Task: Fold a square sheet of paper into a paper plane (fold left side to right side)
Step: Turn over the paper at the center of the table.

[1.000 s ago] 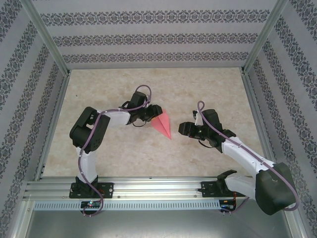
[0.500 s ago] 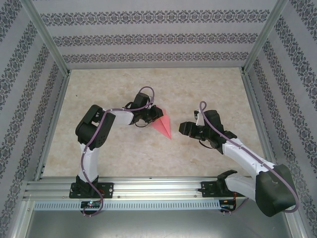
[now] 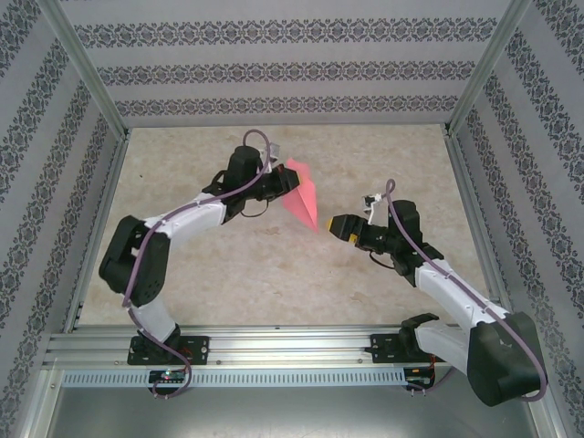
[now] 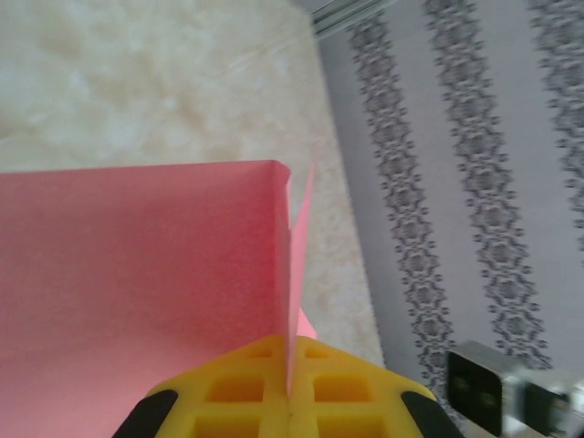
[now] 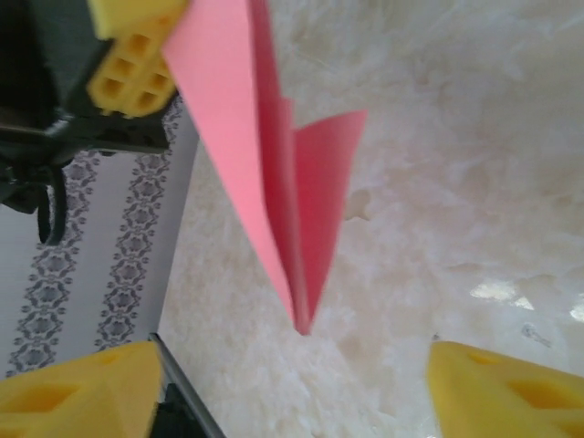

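While it hangs aloft, left gripper (image 4: 290,391): clenched on tail of paper plane (image 3: 303,195).
Paper plane: above table (image 3: 228,274), nose aimed at right gripper (image 3: 340,225).
Right gripper: spread wide, empty.
Handling: light, floppy; pinch the centre ridge.

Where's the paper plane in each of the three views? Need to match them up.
Top external: paper plane at centre, wide end in the left gripper, tip toward the near edge.
Left wrist: lower left of the picture, pinched between the yellow pads at the bottom edge.
Right wrist: top centre, tip pointing down.
Shared landmark: the left gripper's yellow pads, clamped on it.
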Motion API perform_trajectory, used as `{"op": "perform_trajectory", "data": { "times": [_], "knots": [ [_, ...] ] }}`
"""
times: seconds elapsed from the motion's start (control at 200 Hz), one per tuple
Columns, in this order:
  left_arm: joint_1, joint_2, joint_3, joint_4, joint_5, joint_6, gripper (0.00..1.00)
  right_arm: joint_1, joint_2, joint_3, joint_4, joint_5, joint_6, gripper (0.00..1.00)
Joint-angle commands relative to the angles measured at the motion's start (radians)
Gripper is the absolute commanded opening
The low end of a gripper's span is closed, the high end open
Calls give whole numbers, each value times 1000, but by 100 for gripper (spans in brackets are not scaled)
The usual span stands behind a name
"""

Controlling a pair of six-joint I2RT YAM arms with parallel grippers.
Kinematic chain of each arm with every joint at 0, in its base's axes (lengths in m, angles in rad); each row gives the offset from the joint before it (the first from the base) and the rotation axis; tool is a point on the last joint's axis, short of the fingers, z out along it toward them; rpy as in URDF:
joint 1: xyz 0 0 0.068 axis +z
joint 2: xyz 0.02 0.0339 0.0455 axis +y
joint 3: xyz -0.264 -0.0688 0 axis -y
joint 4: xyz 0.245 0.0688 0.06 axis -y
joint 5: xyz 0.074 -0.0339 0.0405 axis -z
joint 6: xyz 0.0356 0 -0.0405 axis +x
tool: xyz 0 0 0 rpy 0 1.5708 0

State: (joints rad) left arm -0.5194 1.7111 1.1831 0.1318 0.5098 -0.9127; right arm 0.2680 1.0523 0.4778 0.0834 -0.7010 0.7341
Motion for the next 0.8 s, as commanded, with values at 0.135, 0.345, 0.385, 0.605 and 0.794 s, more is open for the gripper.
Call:
{"op": "perform_trajectory", "data": {
  "times": [0.135,0.345,0.385,0.605,0.794],
  "knots": [
    [-8,-157,53,-35,29,31,6,13,-5,3,369,-205,146,98],
    [-8,-204,49,46,107,-40,7,97,14,65,409,-204,149,98],
    [-9,-207,46,65,120,-55,7,108,26,76,421,-205,154,98],
    [-8,-208,30,161,187,-126,7,145,106,123,453,-203,185,96],
    [-9,-207,13,197,221,-156,7,143,112,141,459,-197,188,75]
  ]
}}
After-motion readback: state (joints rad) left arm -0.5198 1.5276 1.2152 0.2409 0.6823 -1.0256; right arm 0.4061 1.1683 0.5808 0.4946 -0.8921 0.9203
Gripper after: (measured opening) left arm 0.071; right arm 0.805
